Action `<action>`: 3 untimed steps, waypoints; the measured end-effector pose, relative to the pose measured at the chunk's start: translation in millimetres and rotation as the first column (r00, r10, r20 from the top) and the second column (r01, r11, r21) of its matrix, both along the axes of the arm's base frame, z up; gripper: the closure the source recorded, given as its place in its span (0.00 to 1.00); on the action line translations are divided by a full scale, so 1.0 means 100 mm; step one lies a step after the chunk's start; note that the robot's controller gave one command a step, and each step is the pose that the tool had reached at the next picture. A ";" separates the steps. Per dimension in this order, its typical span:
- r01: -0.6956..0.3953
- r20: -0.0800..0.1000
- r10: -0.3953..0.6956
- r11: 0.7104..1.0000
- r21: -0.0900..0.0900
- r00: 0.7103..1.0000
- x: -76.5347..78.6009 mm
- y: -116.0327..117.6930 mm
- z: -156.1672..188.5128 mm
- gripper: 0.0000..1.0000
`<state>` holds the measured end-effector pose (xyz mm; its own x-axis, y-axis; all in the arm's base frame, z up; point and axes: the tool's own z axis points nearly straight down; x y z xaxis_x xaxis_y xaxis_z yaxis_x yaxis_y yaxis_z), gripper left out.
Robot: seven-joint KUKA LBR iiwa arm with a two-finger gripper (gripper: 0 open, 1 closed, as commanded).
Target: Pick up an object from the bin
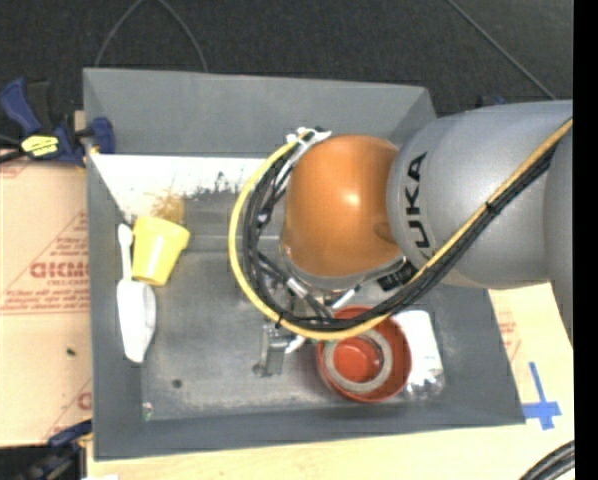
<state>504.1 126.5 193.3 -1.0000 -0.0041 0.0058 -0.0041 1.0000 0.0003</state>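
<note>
Camera view: fingers (269,358) sit low over bare floor near the front-middle of the grey bin (279,108). Can't tell if they're spread or closed; the part seen is one narrow grey piece below the wrist. Nearest thing: a red round bowl-like item (364,365) with a paler rim, just to their right, partly under the arm. It lies on a white flat packet (426,353) at the front-right. The wrist's orange cover (339,208) and looped cables (242,253) hang above. Well apart at the left wall: a yellow cup (157,251) on its side, with a white plastic piece (136,318) touching its front end.
</note>
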 end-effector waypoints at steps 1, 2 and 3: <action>0.004 0.008 -0.004 1.000 0.001 1.000 0.02 -0.01 0.04 0.00; -0.003 0.011 0.003 1.000 0.001 1.000 -0.04 -0.15 0.45 0.00; -0.022 0.004 0.022 1.000 0.000 1.000 -0.02 -0.17 0.23 0.00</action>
